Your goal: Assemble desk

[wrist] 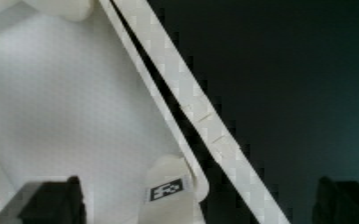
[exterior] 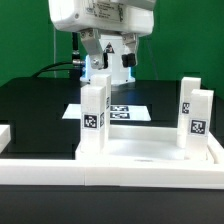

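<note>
We see the desk top (exterior: 150, 158) lying flat on the black tabletop (exterior: 30, 105) at the front of the exterior view, recessed face up, with legs already standing upright in it. Two legs stand toward the exterior view's left, two more (exterior: 196, 115) close together on the exterior view's right — each carries black-and-white tags. A long low white bar (exterior: 120, 172) runs along the front edge just before the top.

The marker board (exterior: 128, 111) lies flat behind the desk top, partly hidden by the left legs.

The gripper (exterior: 108, 62) hangs above and behind the left legs, over the marker board area. We can see the fingers are wide apart in the exterior view. In the wrist view the dark fingers (wrist: 51, 200) show at the frame edge, set wide — nothing visible between them but the white desk top (wrist: 69, 110), a white bar, the black tabletop and a tagged leg (wrist: 169, 188) below.
</note>
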Controlling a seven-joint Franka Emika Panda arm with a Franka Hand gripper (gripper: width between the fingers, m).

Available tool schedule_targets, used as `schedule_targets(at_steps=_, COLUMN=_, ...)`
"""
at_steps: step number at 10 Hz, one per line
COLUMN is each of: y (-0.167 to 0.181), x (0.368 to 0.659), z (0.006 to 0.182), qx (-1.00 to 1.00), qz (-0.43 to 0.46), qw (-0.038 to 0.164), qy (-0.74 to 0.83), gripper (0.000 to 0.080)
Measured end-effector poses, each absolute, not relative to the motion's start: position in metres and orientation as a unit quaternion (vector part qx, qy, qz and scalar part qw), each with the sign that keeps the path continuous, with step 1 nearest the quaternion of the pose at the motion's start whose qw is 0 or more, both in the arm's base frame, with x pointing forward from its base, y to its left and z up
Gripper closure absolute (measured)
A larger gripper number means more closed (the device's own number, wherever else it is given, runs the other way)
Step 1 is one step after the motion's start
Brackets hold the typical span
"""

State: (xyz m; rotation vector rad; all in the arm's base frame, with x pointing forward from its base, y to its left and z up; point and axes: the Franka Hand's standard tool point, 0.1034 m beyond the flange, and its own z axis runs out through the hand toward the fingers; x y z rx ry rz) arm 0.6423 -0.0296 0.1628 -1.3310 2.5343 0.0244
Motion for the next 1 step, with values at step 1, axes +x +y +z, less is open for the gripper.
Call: schedule_targets(at_steps=1, y=-0.0294, x=0.6421, z=0.1622, qx=-0.461, qz=0.009, qw=0.139, qy=0.877, gripper=0.015)
